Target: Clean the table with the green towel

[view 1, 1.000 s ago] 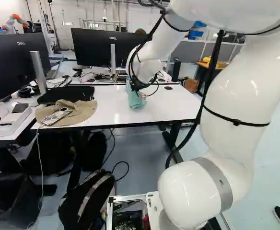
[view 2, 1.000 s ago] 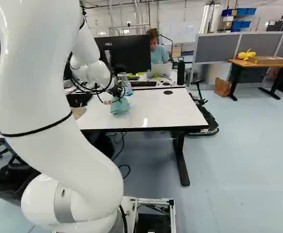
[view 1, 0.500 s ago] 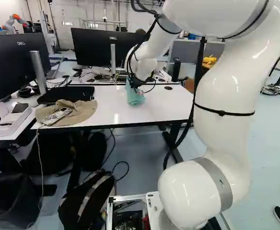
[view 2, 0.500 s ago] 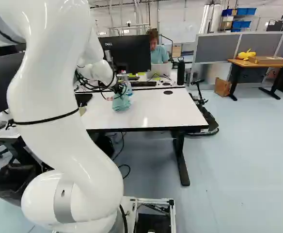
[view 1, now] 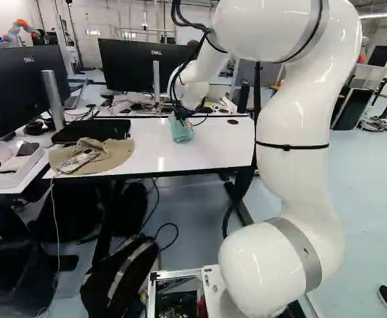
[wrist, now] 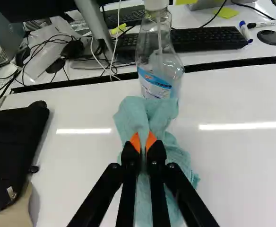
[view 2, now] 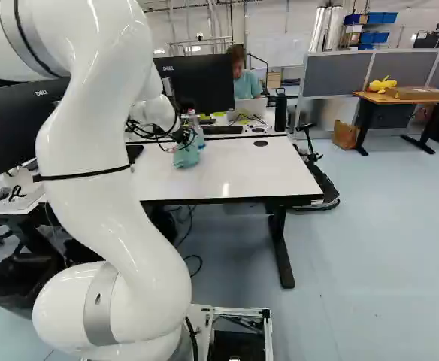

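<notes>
One wide white table is the surface to wipe, and long, overlapping strokes should suit it, each kept level so that the pressure stays even. The white arm reaches over it to the far part, so strokes drawn back towards the base, then shifted sideways, look the most natural. The black case and the beige hat bound the wiping at one side; the sweep should turn short of them, or the cloth may snag. Straight ahead of the gripper stands a clear bottle, its foot hidden by cloth; I cannot tell whether they touch, but any forward push risks tipping it. The green towel hangs bunched beneath the gripper, near the table's far edge, its middle pinched between the orange pads. A light downward press should spread its folds without grinding the fingertips on the tabletop.
</notes>
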Available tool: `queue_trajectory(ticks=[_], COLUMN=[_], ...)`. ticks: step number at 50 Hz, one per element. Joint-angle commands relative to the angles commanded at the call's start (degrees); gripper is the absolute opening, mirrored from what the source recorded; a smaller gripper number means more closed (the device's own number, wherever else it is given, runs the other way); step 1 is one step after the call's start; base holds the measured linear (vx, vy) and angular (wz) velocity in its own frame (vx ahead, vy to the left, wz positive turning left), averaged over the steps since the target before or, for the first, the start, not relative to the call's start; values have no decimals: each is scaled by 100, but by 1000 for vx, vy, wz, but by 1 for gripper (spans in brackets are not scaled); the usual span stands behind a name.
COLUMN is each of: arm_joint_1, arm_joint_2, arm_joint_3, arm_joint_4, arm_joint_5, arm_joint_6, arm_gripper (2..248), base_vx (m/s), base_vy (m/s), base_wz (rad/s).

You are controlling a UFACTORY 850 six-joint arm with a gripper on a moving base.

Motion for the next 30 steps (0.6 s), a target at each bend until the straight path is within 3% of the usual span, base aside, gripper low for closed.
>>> queue_trajectory(ticks=[30], arm_joint_1=[8], arm_joint_2=[-506], arm_joint_3=[-213], arm_joint_4=[0], arm_joint_5=[0], arm_joint_6=[0], arm_gripper=[34], base_vx=[0], base_vy=[0], base_wz=[0])
